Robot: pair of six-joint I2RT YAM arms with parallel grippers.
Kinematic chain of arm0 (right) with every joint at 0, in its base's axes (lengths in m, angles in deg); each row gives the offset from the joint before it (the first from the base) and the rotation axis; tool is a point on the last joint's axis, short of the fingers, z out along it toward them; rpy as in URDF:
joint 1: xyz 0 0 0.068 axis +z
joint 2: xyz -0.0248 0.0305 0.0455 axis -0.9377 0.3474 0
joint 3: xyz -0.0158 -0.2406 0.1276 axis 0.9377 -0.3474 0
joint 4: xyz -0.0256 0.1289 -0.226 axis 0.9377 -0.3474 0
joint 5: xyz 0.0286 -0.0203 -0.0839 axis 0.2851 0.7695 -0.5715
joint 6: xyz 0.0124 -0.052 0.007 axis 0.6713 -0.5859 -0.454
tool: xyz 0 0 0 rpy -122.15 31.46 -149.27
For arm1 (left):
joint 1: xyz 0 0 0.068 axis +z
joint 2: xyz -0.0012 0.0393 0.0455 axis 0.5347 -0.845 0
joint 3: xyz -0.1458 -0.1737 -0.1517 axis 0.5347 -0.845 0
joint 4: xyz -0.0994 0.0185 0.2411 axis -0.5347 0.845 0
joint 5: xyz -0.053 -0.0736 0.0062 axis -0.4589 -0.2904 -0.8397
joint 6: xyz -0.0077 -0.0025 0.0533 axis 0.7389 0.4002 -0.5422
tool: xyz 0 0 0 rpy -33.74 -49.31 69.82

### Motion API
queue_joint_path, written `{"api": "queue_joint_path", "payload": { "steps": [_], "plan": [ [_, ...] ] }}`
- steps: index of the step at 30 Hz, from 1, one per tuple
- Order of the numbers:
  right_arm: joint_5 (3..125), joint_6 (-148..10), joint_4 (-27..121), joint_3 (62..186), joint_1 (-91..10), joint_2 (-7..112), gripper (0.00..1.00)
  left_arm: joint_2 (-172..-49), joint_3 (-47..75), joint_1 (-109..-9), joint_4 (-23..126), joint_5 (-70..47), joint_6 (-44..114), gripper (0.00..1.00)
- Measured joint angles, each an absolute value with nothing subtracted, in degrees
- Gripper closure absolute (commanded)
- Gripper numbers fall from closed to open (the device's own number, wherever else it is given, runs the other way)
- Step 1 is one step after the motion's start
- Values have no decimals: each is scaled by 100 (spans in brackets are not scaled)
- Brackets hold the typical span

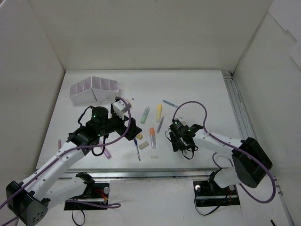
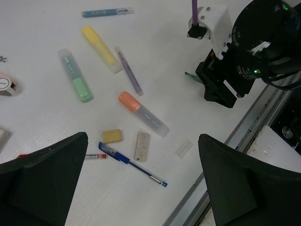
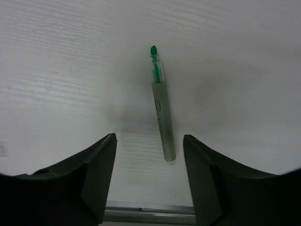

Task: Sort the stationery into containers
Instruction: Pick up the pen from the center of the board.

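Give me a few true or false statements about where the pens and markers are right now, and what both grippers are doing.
1. A green-tipped pen lies on the table between the fingers of the right gripper. True.
2. The left gripper holds the orange marker. False: it is open and empty, and the marker lies on the table.
3. The yellow marker sits inside the organizer. False: it lies on the table beside the green marker.
4. The blue pen lies close to two tan erasers. True.
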State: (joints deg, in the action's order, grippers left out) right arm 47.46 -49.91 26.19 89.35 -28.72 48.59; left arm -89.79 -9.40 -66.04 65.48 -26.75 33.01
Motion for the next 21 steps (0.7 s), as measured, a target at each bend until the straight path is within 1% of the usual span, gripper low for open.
{"api": "queue_joint_path", "payload": {
  "steps": [4, 6, 7, 8, 11, 12, 13, 14, 19, 21],
  "plan": [
    [5030, -5026, 2713, 9035, -3104, 5473, 51, -9066, -940, -6604, 6555, -2629, 3296, 0],
    [5109, -5047, 2822, 9105, -3220, 5554, 59, -9091, -940, -6615, 6555, -2592, 3285, 0],
    [5186, -5050, 2850, 9121, -3279, 5589, 61, -9099, -940, -6624, 6555, -2587, 3281, 0],
    [5249, -5050, 2879, 9129, -3327, 5608, 69, -9108, -942, -6635, 6555, -2587, 3274, 0],
    [5406, -5074, 2933, 9134, -3399, 5628, 78, -9152, -946, -6646, 6555, -2598, 3244, 0],
    [5437, -5074, 2944, 9134, -3403, 5628, 85, -9169, -959, -6648, 6555, -2618, 3235, 1],
    [5459, -5091, 2946, 9134, -3412, 5628, 89, -9189, -979, -6648, 6553, -2638, 3224, 0],
    [5487, -5100, 2953, 9134, -3414, 5628, 100, -9213, -1008, -6665, 6555, -2675, 3198, 1],
    [5533, -5174, 2953, 9132, -3441, 5602, 100, -9504, -1069, -6965, 6614, -2834, 2968, 0],
    [5516, -5207, 2931, 9116, -3443, 5523, 100, -9692, -1112, -7218, 6655, -2869, 2861, 4]
  ]
}}
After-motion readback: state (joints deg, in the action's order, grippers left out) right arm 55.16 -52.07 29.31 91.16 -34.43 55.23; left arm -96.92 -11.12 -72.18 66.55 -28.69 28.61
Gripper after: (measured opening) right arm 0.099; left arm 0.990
